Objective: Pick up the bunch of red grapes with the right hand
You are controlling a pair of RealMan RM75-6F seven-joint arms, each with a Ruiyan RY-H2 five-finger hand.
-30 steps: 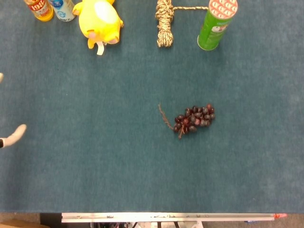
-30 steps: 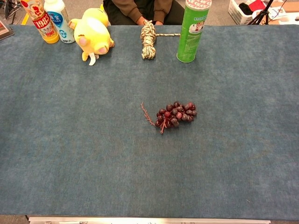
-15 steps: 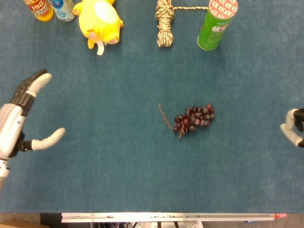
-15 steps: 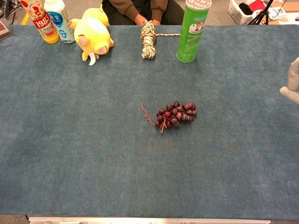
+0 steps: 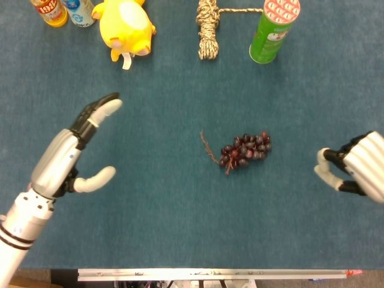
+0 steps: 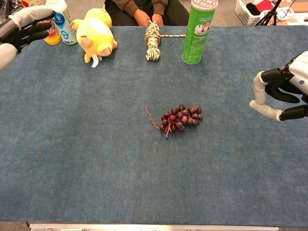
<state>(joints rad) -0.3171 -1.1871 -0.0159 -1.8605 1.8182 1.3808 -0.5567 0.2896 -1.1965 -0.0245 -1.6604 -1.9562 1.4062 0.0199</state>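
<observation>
A bunch of dark red grapes [image 5: 245, 150] [image 6: 181, 117] lies on the blue table cover near the middle, its stem trailing to the left. My right hand [image 5: 354, 168] [image 6: 283, 88] hovers well to the right of the grapes, fingers curved to meet the thumb, holding nothing. My left hand [image 5: 75, 147] [image 6: 21, 26] is far to the left of the grapes, fingers stretched out and thumb spread, empty.
Along the far edge stand a green snack can [image 5: 273, 30] [image 6: 198, 32], a coil of rope [image 5: 208, 27] [image 6: 152, 40], a yellow plush toy [image 5: 125, 27] [image 6: 94, 34] and two bottles [image 5: 63, 12] [image 6: 51, 23]. A person's hands [image 6: 144, 17] rest behind the rope.
Both hands have come in from the sides toward the table's middle. The right hand now shows more at the right; the left arm reaches further in. The grapes have not moved.
</observation>
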